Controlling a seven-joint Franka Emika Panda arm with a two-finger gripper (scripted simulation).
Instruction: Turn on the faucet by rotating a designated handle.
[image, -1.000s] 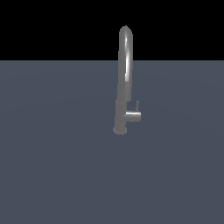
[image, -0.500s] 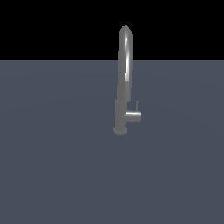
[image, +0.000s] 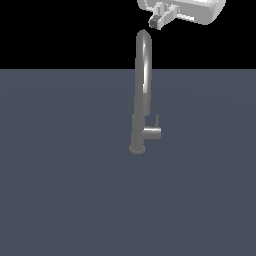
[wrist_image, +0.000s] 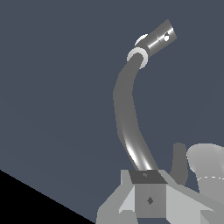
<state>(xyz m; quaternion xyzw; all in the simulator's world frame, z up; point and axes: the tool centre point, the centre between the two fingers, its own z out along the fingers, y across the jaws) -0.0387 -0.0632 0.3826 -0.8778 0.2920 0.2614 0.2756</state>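
- gripper (image: 156, 21) sat at the top edge of the exterior view; only its lower part and a slice of the white wrist housing (image: 200, 10) were in frame
- one dark-tipped finger (image: 156, 22) showed, angled down toward the exterior view's left; jaw spacing couldn't be read
- wrist view: grey gripper body (wrist_image: 148, 199) filled the lower edge; fingertips visible

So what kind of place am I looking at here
Probably a bare simulated test scene, not a real kitchen: a lone grey faucet with its side handle stands on a flat, featureless slate floor against a black backdrop, with the robot's gripper above.
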